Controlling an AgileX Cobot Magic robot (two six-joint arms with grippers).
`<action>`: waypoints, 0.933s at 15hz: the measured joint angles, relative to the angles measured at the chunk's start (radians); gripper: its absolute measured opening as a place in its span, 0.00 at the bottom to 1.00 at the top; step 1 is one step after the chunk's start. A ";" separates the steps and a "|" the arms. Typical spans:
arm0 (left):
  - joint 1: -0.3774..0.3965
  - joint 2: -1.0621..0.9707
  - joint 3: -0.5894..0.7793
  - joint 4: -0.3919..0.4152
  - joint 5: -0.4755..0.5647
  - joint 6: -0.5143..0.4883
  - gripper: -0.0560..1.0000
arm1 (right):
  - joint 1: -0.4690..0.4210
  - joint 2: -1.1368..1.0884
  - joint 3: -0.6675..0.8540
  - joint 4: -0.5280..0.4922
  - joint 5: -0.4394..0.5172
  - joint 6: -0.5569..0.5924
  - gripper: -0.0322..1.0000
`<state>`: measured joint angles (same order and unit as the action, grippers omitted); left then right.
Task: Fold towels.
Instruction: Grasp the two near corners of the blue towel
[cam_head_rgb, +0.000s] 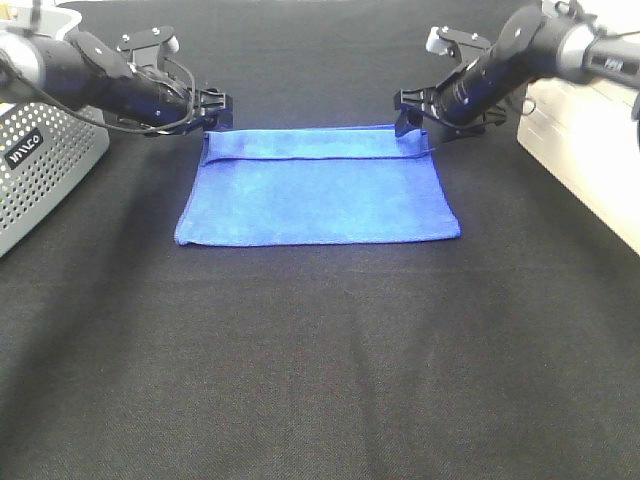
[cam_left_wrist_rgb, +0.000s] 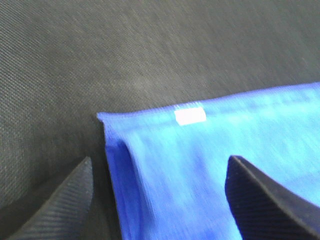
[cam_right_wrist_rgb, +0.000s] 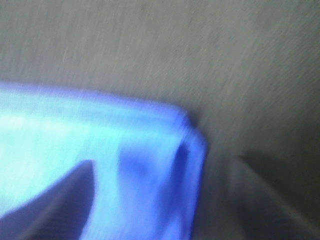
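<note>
The left hand (cam_head_rgb: 217, 110) sits low at the far left corner of the towel (cam_head_rgb: 320, 200), spread open and grasping nothing. In the left wrist view its two dark fingers (cam_left_wrist_rgb: 57, 205) stand wide apart, one over the desk (cam_head_rgb: 320, 380) and one over the blue cloth, with the corner lying flat between them. The right hand (cam_head_rgb: 409, 115) mirrors it at the far right corner. Its wrist view is blurred, but the fingers there also look parted, and the corner lies loose on the desk.

The step in hand appears to be letting go at the end of a fold, as the towel lies doubled with both hands at the far edge. The next move probably calls for lifting both hands clear without catching the corners. After that comes a fresh grip for a second fold, probably bringing one short side over the other.

The towel is bright blue and fuzzy. It lies flat in the far middle of the desk as a wide rectangle. A narrow raised band runs along the far edge and a darker hem shows at the borders. A small white tag (cam_left_wrist_rgb: 190, 115) sits near the far left corner. The near edge looks straight, and the near corners flare slightly.
</note>
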<state>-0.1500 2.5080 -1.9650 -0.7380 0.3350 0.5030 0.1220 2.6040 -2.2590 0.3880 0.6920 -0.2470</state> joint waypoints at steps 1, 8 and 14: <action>0.011 -0.016 0.000 0.000 0.045 -0.001 0.71 | 0.000 -0.024 0.000 -0.013 0.044 0.000 0.76; 0.077 -0.064 0.006 0.031 0.492 -0.165 0.70 | 0.002 -0.077 -0.007 -0.043 0.405 0.129 0.76; 0.065 -0.191 0.280 0.046 0.461 -0.169 0.70 | 0.002 -0.092 0.015 -0.068 0.514 0.201 0.73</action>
<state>-0.0850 2.3170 -1.6850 -0.6920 0.7960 0.3340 0.1240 2.5120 -2.2440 0.3200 1.2060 -0.0460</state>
